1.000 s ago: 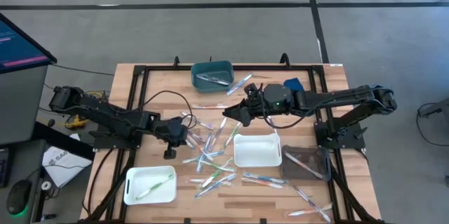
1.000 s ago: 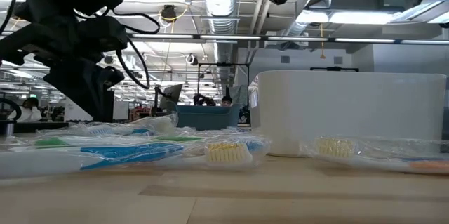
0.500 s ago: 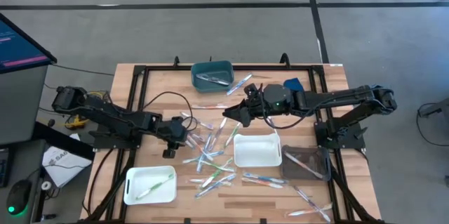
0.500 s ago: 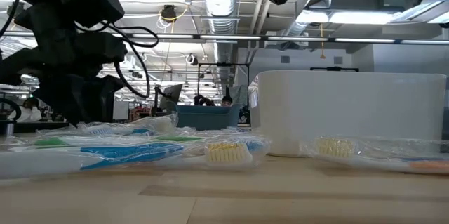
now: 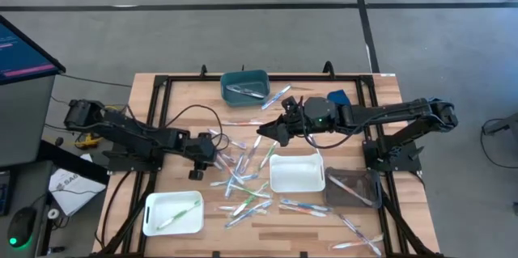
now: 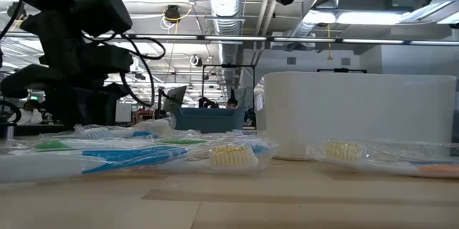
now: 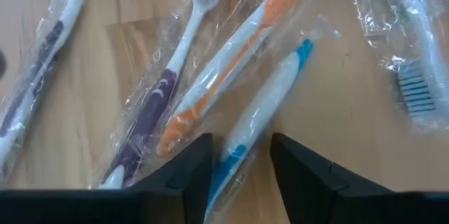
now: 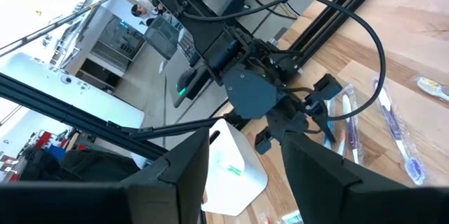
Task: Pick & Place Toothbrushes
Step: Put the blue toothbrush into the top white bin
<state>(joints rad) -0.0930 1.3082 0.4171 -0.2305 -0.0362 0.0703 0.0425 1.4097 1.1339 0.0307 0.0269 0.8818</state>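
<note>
- Since a second ago the left gripper (image 7: 235, 164) has opened its fingers and shifted slightly over the pile; it now straddles a blue-and-white toothbrush (image 7: 263, 122) without gripping it.
- The right gripper (image 5: 263, 131) hangs parted and empty near the teal tray (image 5: 244, 85).
- Done: a few brushes lie in the teal tray, the white tray (image 5: 172, 213) and the clear tray (image 5: 354, 188).
- Left: most toothbrushes (image 5: 243, 173) lie scattered on the table (image 5: 154, 100).
</note>
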